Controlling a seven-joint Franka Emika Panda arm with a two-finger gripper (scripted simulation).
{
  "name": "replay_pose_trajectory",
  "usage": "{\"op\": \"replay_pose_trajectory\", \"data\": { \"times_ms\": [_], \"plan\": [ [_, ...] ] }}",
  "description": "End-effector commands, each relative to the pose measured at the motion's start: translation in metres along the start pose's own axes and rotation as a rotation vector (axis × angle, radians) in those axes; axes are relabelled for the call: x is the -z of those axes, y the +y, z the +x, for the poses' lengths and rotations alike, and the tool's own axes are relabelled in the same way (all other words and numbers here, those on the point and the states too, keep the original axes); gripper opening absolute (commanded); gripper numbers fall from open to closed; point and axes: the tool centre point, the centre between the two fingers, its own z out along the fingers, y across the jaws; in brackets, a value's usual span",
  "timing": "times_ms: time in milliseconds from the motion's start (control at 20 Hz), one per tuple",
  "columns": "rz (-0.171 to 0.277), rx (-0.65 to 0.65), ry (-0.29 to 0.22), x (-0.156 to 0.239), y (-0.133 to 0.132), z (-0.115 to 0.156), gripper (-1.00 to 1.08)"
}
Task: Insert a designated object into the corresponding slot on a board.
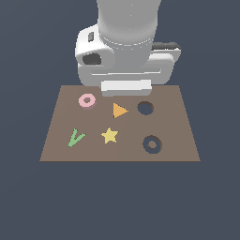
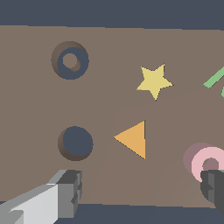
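One fingertip [image 2: 214,192] partly hides pink ring [image 2: 209,161]

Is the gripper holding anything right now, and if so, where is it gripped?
Nothing is held. The gripper is open, its fingers spread wide. The pink ring lies on the board, partly behind one fingertip in the wrist view, not between the fingers.

**What I count beneath me**

One board [image 1: 173,101] lies below my jaws. On it I see four shapes: one pink ring [image 1: 87,100], one orange triangle [image 1: 119,110], one yellow star [image 1: 109,135], one green V-shaped piece [image 1: 75,138]. Two dark cut-outs: one ring-shaped slot [image 1: 152,144], one plain round hole [image 1: 146,108].
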Motion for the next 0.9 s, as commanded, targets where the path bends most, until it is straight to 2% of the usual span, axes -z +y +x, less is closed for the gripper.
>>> {"op": "replay_pose_trajectory", "data": {
  "times_ms": [0, 450, 850],
  "plan": [
    [0.0, 0.0, 0.0, 0.0, 0.0, 0.0, 1.0],
    [0.002, -0.089, 0.009, -0.011, 0.017, 0.001, 1.0],
    [0.007, -0.325, 0.032, -0.04, 0.061, -0.003, 1.0]
  ]
}}
